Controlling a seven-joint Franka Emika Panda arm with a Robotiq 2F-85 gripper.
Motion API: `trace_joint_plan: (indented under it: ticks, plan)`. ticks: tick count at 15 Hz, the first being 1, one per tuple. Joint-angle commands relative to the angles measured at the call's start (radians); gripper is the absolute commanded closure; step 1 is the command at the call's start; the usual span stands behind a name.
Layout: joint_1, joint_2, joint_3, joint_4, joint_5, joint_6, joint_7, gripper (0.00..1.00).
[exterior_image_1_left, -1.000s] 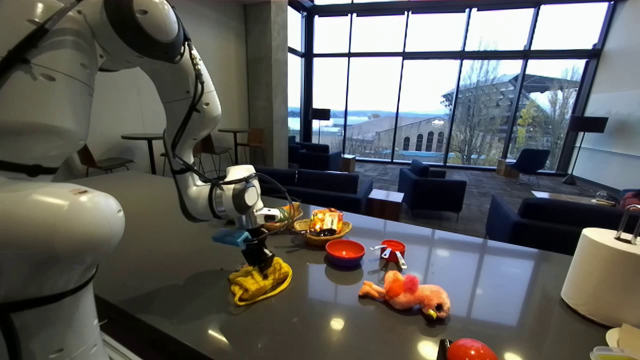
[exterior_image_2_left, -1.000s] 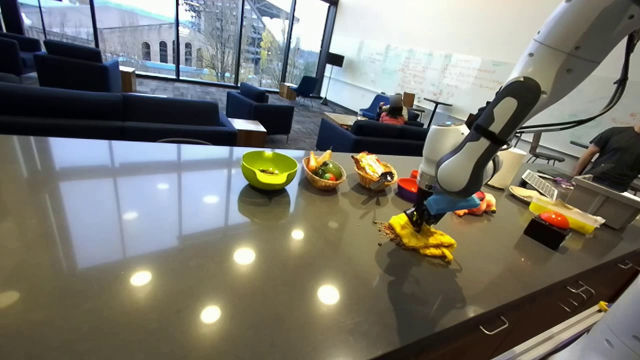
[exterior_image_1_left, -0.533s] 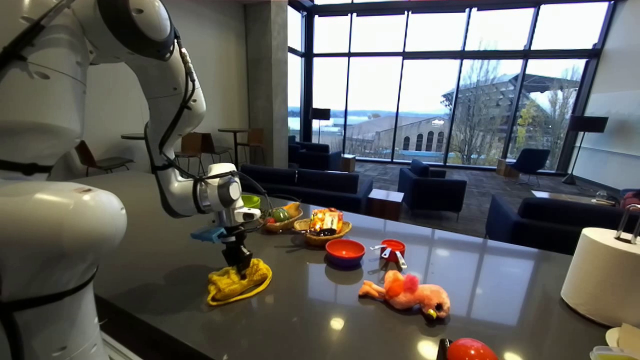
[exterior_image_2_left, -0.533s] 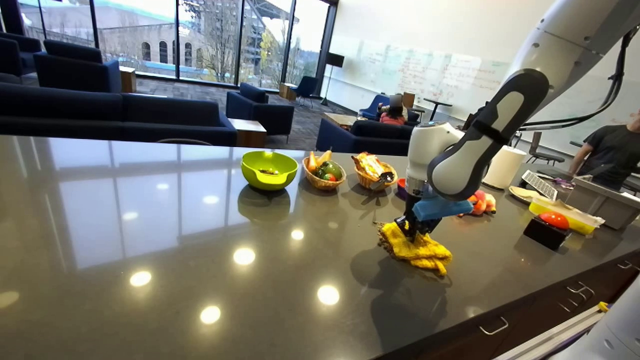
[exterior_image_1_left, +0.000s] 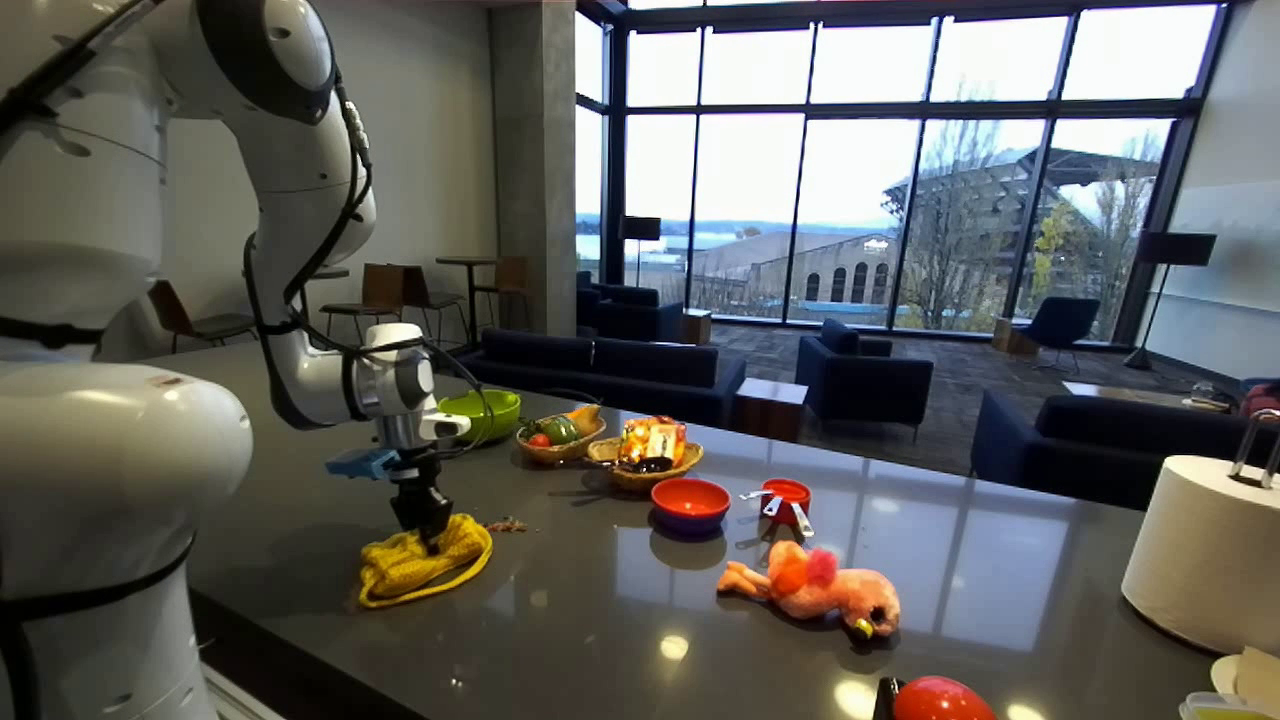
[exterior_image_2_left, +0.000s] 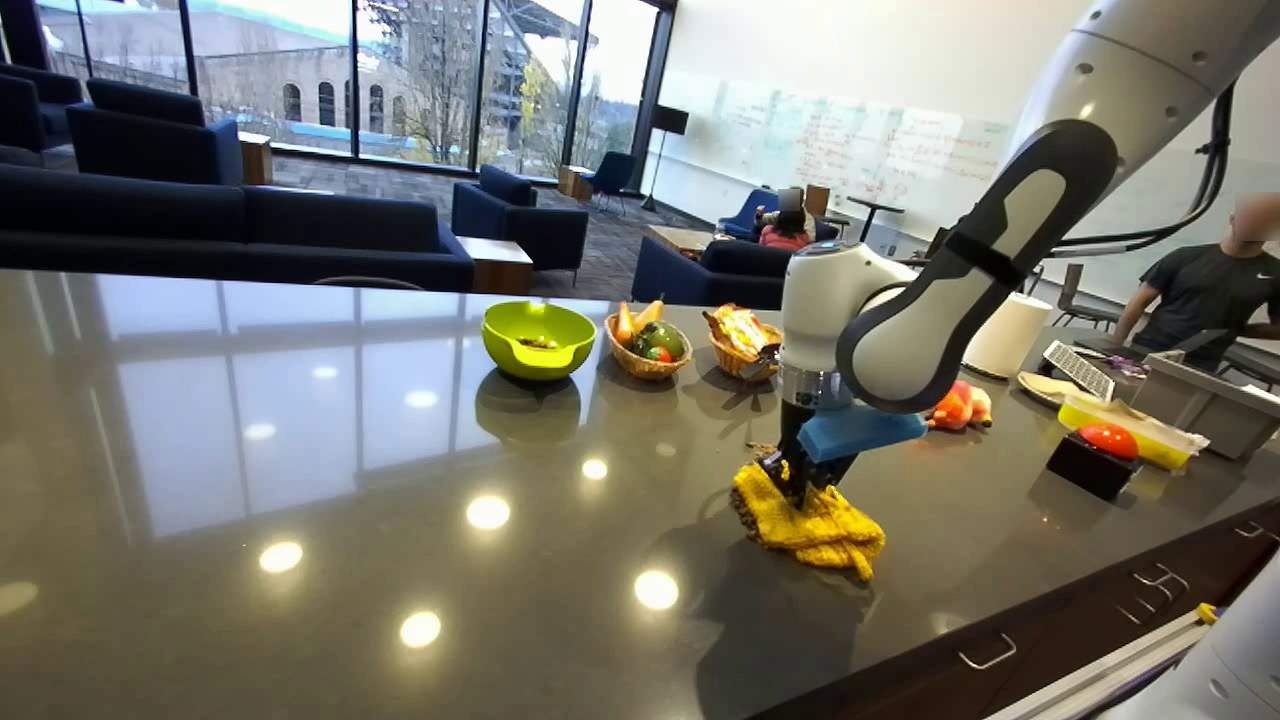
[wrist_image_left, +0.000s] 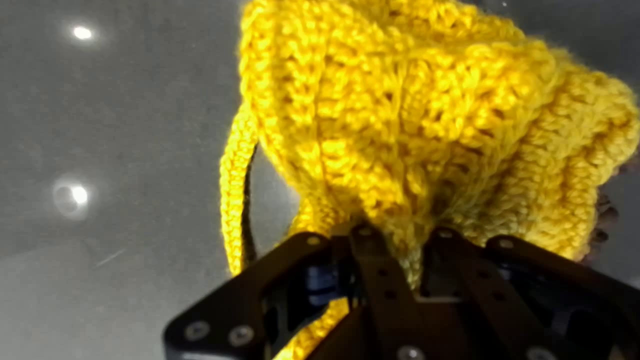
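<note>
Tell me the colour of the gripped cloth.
Yellow; the cloth shows best in the wrist view.

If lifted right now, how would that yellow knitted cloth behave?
Probably floppy: the yellow cloth bunches where the gripper pinches it. Likely light, since it's just knitted yarn. Its narrow strip might dangle: a gap shows beside it.

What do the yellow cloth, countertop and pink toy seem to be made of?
Yellow cloth: matte, thick yarn, apparently knitted or crocheted; chunky stitches show in the wrist view. Countertop: glossy, perhaps polished stone or a composite; it mirrors the windows. Pink toy: matte, probably plush fabric; its rounded body looks soft.
</note>
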Motion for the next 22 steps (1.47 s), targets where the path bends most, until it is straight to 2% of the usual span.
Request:
trace_joint_plan:
  ticks: [1, 7, 14, 16, 19, 22]
  plan:
    - [0.006, 0.125, 0.101, -0.009, 0.046, 0.065, 0.054, 0.96]
    - [0.018, 0.150, 0.173, 0.030, 0.070, 0.037, 0.067, 0.96]
    - [0.058, 0.199, 0.220, 0.118, 0.059, -0.012, 0.143, 0.96]
    - [0.070, 0.216, 0.221, 0.143, 0.039, -0.021, 0.163, 0.96]
    - [0.092, 0.226, 0.189, 0.152, -0.063, -0.035, 0.198, 0.96]
    - [0.070, 0.205, 0.180, 0.134, -0.109, -0.063, 0.192, 0.96]
